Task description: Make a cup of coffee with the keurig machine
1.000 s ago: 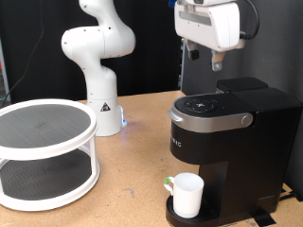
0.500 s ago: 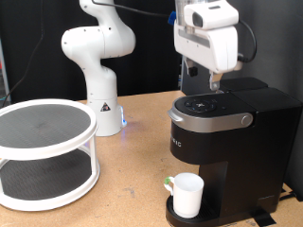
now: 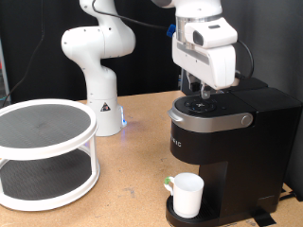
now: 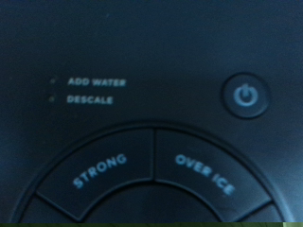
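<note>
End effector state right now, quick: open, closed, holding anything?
End effector: right over the keurig machine lid's buttons; open or closed cannot be told, and nothing shows between its fingers. The cup sits on the drip base.

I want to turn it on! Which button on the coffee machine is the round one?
The power button. It is a small circle with a power sign, set apart beside the "ADD WATER" words. The STRONG button and OVER ICE button are curved wedges.
</note>
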